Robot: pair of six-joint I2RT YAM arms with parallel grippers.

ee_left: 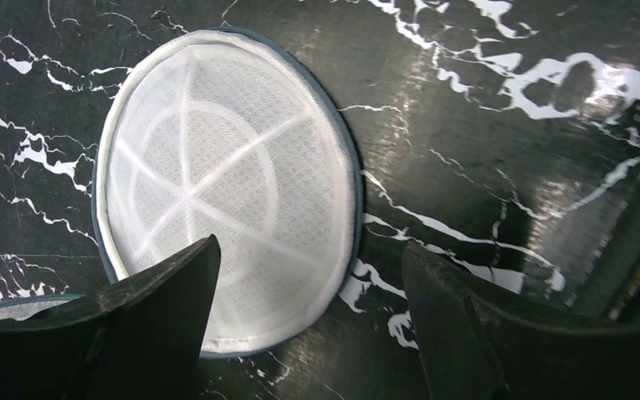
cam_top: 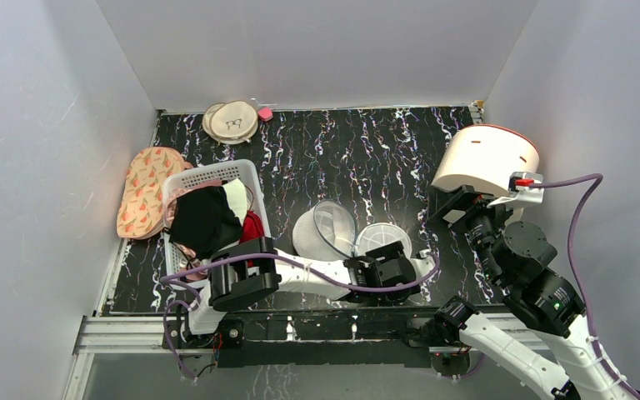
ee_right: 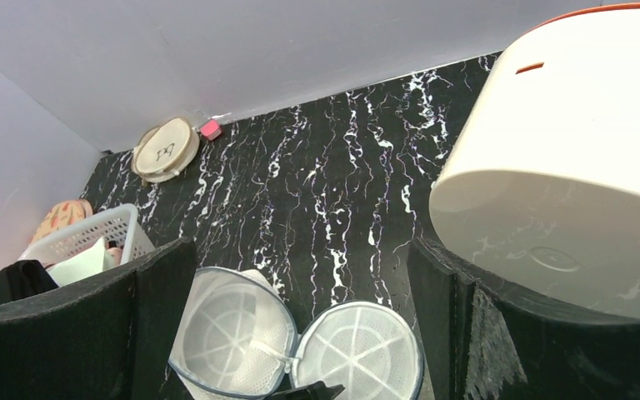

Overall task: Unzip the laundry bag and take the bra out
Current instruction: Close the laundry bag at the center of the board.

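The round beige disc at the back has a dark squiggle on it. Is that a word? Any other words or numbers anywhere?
No text can be read in any view.
On the beige disc: a dark mark, too small to read.
On the cream drum: only two short orange dashes, no letters.

light: bright, even | glare: sheen on table (ee_left: 550,196) | shadows: soft; focus: sharp

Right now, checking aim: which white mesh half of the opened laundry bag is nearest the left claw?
The right-hand white mesh half, lying flat just beyond the left claw; the other half tilts up, farther left.
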